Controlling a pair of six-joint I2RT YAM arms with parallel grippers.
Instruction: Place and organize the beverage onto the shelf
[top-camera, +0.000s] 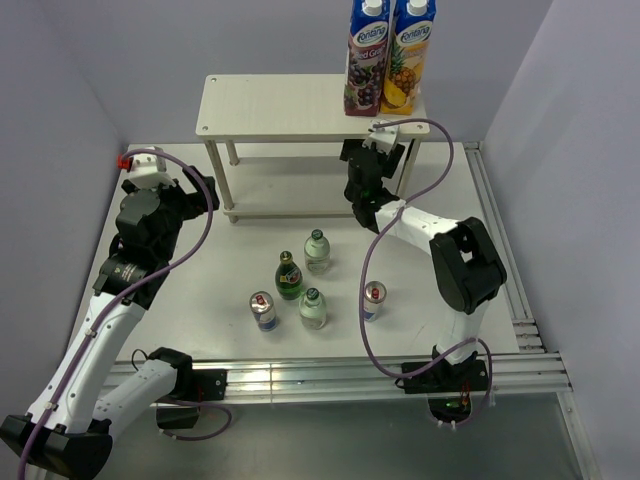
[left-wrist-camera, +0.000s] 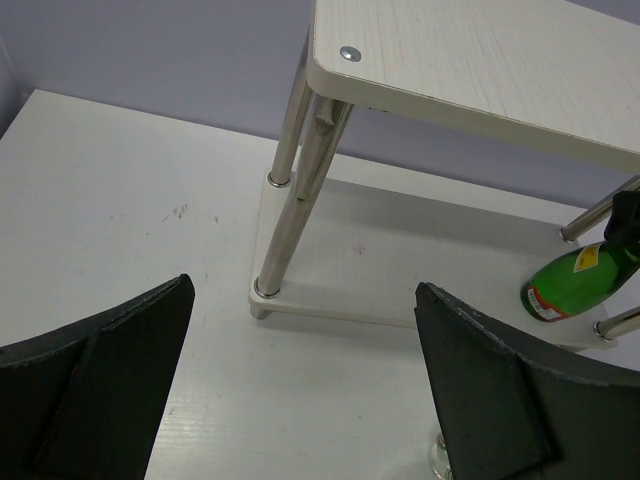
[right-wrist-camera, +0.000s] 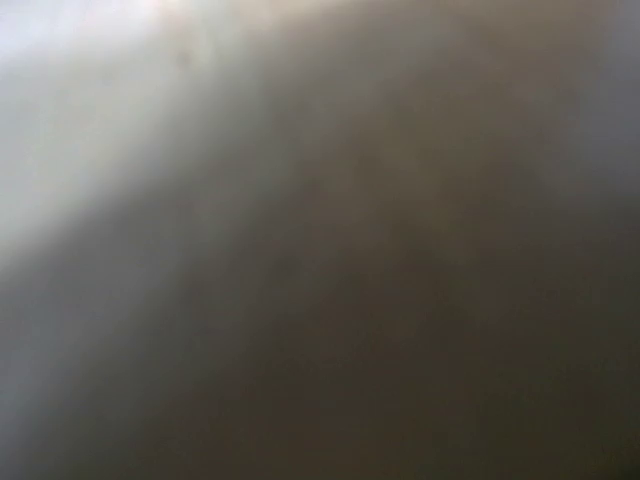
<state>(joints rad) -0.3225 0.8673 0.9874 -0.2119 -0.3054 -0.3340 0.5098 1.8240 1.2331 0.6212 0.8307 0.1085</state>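
The shelf (top-camera: 280, 107) stands at the back of the table. In the left wrist view a dark green bottle (left-wrist-camera: 575, 280) rests on its lower board (left-wrist-camera: 400, 260) at the right end. My right gripper (top-camera: 364, 165) reaches under the top board there, and a black part of it (left-wrist-camera: 628, 215) sits at the bottle's neck; its jaws are hidden. The right wrist view is a dark blur. On the table stand another green bottle (top-camera: 289, 277), two clear bottles (top-camera: 317, 250) (top-camera: 313, 308) and two cans (top-camera: 263, 310) (top-camera: 373, 298). My left gripper (left-wrist-camera: 305, 390) hangs open and empty near the shelf's left legs.
Two tall juice cartons (top-camera: 388, 55) stand on the right end of the shelf's top board. Walls close in the table on the left, back and right. An aluminium rail (top-camera: 330, 375) runs along the near edge.
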